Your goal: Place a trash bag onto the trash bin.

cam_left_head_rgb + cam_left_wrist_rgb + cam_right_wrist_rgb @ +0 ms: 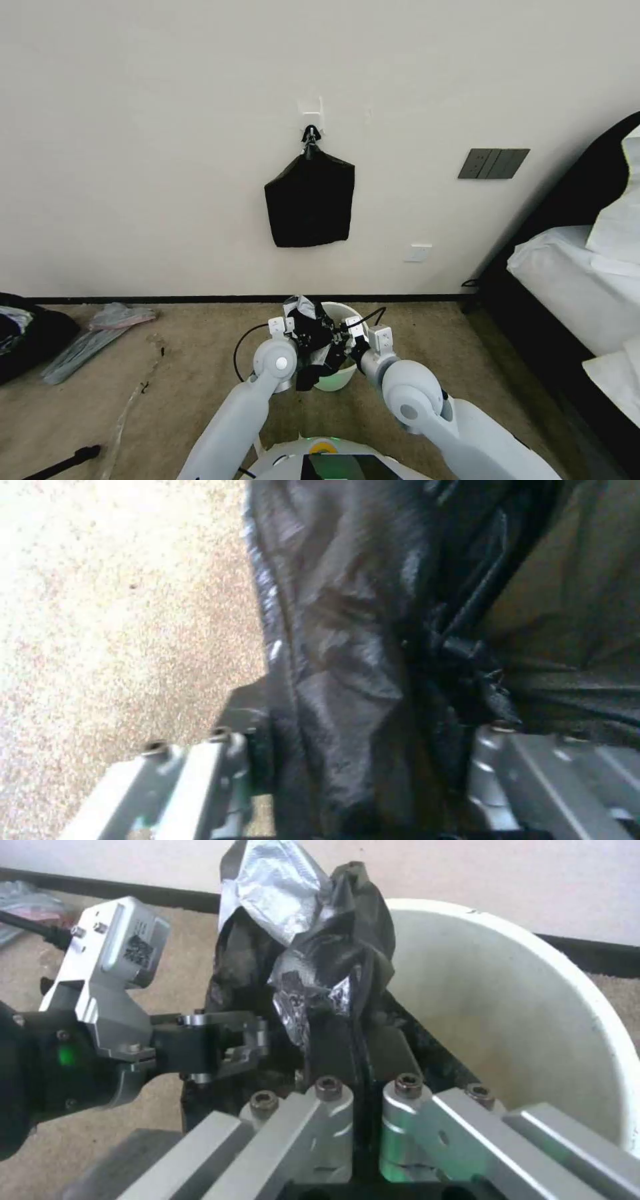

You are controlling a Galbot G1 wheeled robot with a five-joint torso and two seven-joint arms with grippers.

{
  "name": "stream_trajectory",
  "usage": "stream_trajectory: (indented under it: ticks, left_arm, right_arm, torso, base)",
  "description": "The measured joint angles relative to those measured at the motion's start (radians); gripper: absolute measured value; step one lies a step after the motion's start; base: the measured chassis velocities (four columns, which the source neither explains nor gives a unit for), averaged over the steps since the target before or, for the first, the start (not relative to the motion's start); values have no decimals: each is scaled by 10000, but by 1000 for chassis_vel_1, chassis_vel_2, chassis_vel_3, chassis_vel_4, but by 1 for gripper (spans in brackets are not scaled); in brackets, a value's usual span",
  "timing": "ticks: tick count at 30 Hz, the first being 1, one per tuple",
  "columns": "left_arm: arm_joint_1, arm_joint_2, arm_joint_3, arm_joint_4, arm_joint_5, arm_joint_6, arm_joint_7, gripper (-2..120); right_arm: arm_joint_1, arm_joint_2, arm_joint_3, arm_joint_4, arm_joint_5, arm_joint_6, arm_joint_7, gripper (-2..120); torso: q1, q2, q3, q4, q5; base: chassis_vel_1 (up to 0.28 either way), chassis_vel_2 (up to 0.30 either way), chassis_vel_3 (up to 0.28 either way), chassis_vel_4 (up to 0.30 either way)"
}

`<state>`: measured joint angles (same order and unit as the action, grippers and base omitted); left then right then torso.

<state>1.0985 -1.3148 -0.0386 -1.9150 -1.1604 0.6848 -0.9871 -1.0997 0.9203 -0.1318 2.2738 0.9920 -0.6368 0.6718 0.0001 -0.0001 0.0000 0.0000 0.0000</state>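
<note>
Head view: both arms reach fwd to the trash bin (341, 377), which stands on the carpet (167, 373) near the wall. Trash bag (313, 337) is bunched up over the bin's left rim, part draped down its outside, crumpled top poking above the rim. Left end effector (308, 340) is just left of the bin, w/ bag film running between its fingers (193, 780), closing on it. Right end effector (360, 1120), at the bin's near rim, is closed on a thin fold of the bag. Above the bin, a flat black bundle (310, 200) hangs from a wall clip (311, 135).
</note>
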Motion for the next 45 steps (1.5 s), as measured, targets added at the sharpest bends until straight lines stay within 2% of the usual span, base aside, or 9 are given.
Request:
stream_trajectory:
  ticks: [2, 5, 6, 10, 12, 14, 21, 34, 45]
  left_arm:
    - [18, -6, -21, 0, -6, -11, 0, 41]
    - [99, -43, -90, -21, -11, -121, 13, 26]
    - [99, -43, -90, -21, -11, -121, 13, 26]
    - [160, -82, -133, -27, 32, -218, 59, 13]
    - [210, -105, -169, -27, 113, -251, 83, 3]
    - [253, -117, -202, -27, 142, -298, 115, 1]
    - [469, -9, -399, -190, 283, -571, 440, 1]
    - [1488, 934, -1054, -1730, 98, -589, 1111, 1]
    - [1839, 1184, -1505, -2237, 102, -615, 1345, 1]
  right_arm:
    - [0, 0, 1, -1, 0, 0, 0, 0]
    - [6, -1, 1, -14, 3, 8, 1, 0]
    - [6, -1, 1, -14, 3, 8, 1, 0]
    - [3, 9, -20, -30, 6, 14, 0, 0]
    - [-37, 18, -29, -42, 9, 18, 0, 0]
    - [-70, 25, -28, -51, 10, 22, 1, 0]
    - [-175, 1, 141, -105, -46, 97, 51, 0]
    - [-86, -123, 876, -28, -502, 451, 168, 0]
    - [-261, -373, 1411, -27, -719, 521, 248, 0]
  torso:
    - [0, 0, 0, 0, 0]
    - [0, 0, -1, 0, 0]
    - [0, 0, -1, 0, 0]
    - [0, 1, -1, 0, 0]
    - [0, 1, -1, 0, 1]
    - [0, 0, -1, 0, 1]
    - [0, 0, 0, -2, -2]
    - [-1, 0, 0, 0, -1]
    - [-1, 0, -1, 0, 1]
  base:
    - [0, 0, 0, 0]
    - [0, 0, 0, 0]
    - [0, 0, 0, 0]
    - [0, 0, 0, 0]
    - [0, 0, 0, 0]
    - [0, 0, 0, 0]
    - [0, 0, 0, 0]
    - [0, 0, 0, 0]
    - [0, 0, 0, 0]
